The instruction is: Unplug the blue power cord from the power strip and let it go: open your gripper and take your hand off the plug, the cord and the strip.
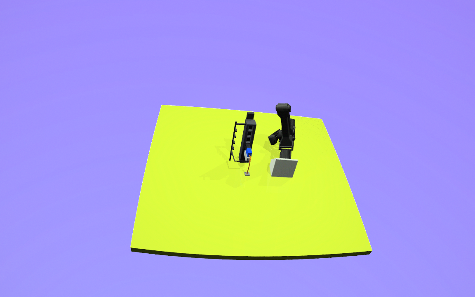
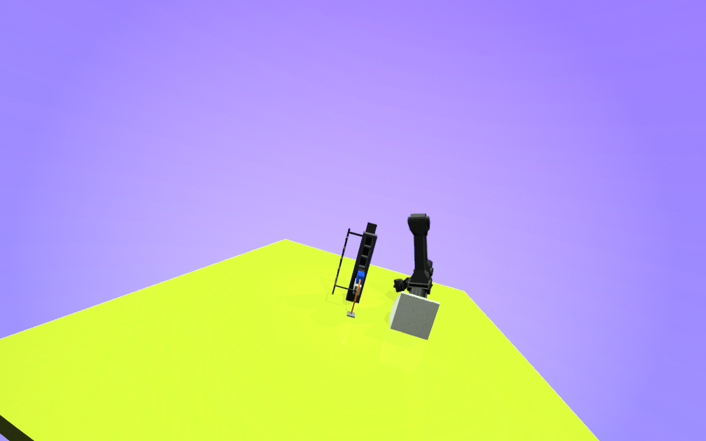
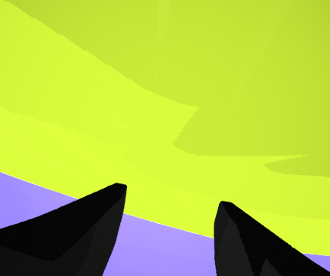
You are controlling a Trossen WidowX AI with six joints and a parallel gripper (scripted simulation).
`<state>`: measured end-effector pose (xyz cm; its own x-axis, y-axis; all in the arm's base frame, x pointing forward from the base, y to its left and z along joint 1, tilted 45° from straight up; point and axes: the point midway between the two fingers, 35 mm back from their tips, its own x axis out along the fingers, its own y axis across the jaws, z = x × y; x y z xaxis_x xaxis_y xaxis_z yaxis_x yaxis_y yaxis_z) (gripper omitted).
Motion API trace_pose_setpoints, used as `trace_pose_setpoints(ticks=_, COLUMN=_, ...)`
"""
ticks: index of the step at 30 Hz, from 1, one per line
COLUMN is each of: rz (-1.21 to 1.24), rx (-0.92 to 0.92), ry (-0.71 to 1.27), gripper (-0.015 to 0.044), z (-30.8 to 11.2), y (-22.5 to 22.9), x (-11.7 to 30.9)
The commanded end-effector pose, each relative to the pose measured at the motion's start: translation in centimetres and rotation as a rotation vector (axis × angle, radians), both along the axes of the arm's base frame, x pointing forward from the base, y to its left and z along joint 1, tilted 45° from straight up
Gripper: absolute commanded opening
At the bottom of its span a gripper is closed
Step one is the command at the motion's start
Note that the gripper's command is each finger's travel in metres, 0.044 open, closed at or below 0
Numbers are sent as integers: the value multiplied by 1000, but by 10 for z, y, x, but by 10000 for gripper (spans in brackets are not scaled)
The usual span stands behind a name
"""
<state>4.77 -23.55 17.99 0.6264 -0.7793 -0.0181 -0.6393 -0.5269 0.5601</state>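
Note:
The blue plug (image 1: 248, 152) (image 2: 360, 275) sits at the near end of the black power strip (image 1: 244, 142) (image 2: 356, 263), against its socket side. It appears seated in the strip, but the contact is too small to see clearly. Its orange cord (image 1: 248, 165) (image 2: 354, 301) runs down to a small grey block (image 1: 247, 173) (image 2: 350, 315) on the table. My gripper (image 3: 171, 205) is partly open, with nothing between its fingers in the wrist view. In the top and exterior views it is off to the right of the strip, apart from plug and cord. The wrist view shows neither plug nor strip.
A thin black frame (image 1: 233, 137) (image 2: 341, 263) stands along the strip's left side. The arm (image 1: 285, 123) (image 2: 420, 252) rises to the right, behind a large pale block (image 1: 284, 168) (image 2: 415, 316). The yellow-green table (image 1: 195, 214) (image 2: 207, 372) ends behind the strip and arm.

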Motion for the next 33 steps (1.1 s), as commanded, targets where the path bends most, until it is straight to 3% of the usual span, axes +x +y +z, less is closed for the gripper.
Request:
trace_pose_setpoints(ticks=1, rz=37, rx=-51, ry=71, gripper=160, z=4, y=-3, x=11)
trace_pose_setpoints(ticks=33, rz=401, rx=-501, ry=581, gripper=160, z=29, y=-6, x=134)
